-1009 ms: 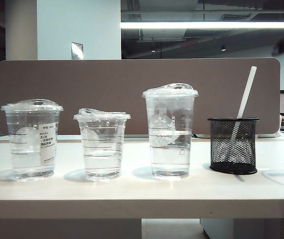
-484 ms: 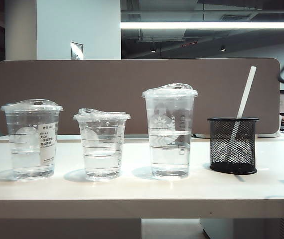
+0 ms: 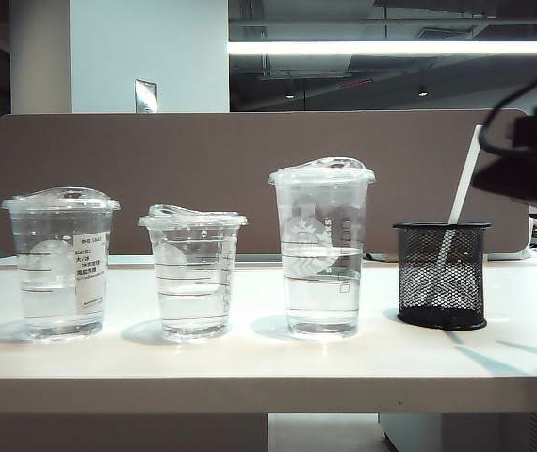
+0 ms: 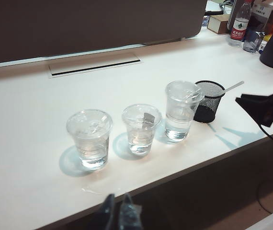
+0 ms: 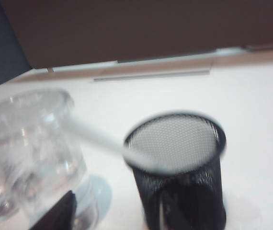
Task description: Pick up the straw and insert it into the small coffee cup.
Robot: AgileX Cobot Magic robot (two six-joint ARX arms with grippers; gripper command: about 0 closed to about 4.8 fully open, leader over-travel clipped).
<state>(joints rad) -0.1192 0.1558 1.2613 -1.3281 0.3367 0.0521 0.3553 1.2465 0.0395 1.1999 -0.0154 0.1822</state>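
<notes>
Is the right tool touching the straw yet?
Cannot tell. In the exterior view the right tool overlaps the top of the straw standing in the mesh holder, hiding any contact or gap.

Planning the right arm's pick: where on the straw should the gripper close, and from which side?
Grip the straw on its bare upper shaft above the mesh holder, from the right side, gripper level, jaws across it; it leans, lower half caged. The right gripper hovers near.

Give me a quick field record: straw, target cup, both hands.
straw: leaning in the black mesh holder, not gripped
small coffee cup: middle of three, lid on, no straw in it
right hand: above and right of the holder, touching nothing; opening unclear
left hand: near table edge, away from the cups, empty
</notes>
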